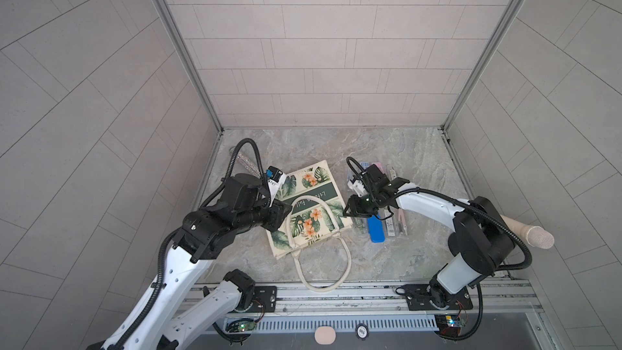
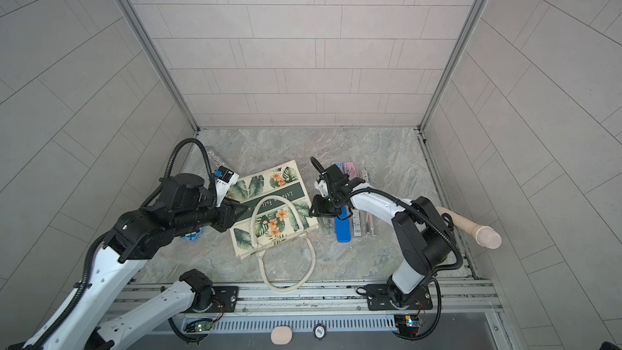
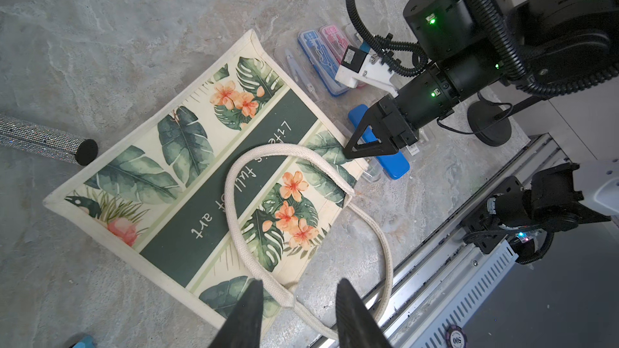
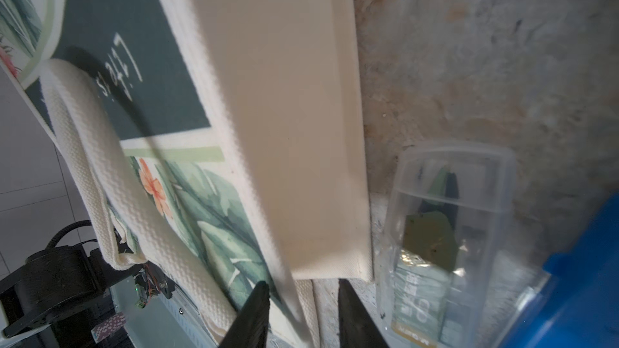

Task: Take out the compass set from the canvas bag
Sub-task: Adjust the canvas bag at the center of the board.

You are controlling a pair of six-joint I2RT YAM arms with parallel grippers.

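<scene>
The canvas bag lies flat on the marble table, print side up. One loop handle rests on it and the other trails toward the front rail. Several compass set cases lie right of the bag, among them a clear one beside its edge and a solid blue one. What the bag holds is hidden. My right gripper is open at the bag's right near corner, its fingers straddling a blurred cream fabric edge. My left gripper hovers open above the bag's near left corner and handle root.
A glittery silver cylinder lies at the back left. A beige microphone-like object sticks out behind the right arm. A black round stand base sits beyond the cases. The metal rail bounds the front edge.
</scene>
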